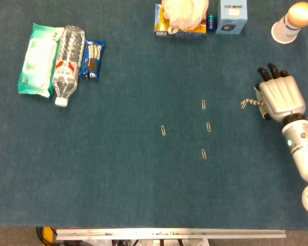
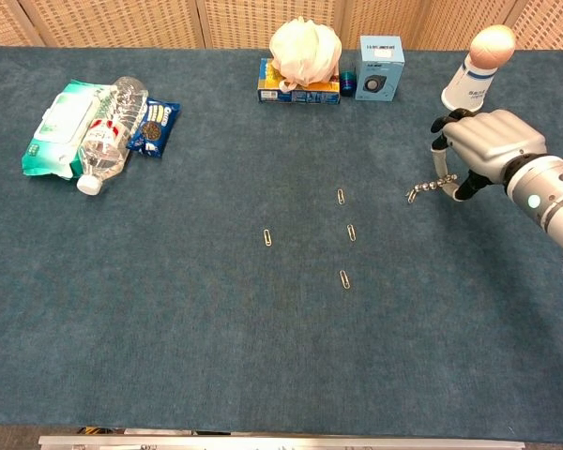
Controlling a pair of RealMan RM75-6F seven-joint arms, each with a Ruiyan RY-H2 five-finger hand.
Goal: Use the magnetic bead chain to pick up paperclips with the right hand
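Blue carton (image 2: 381,67) and paper cup (image 2: 467,90) stand behind the right hand (image 2: 488,148).

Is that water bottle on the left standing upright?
No, the water bottle lies on its side, its white cap toward the table's near edge, resting against the green wipes pack.

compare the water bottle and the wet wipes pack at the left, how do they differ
The water bottle is clear plastic with a white cap and a red and white label; the wet wipes pack is an opaque green and white soft pouch. The bottle is round and lies partly on top of the pack; the pack is flat on the table. Both lie lengthwise side by side, touching.
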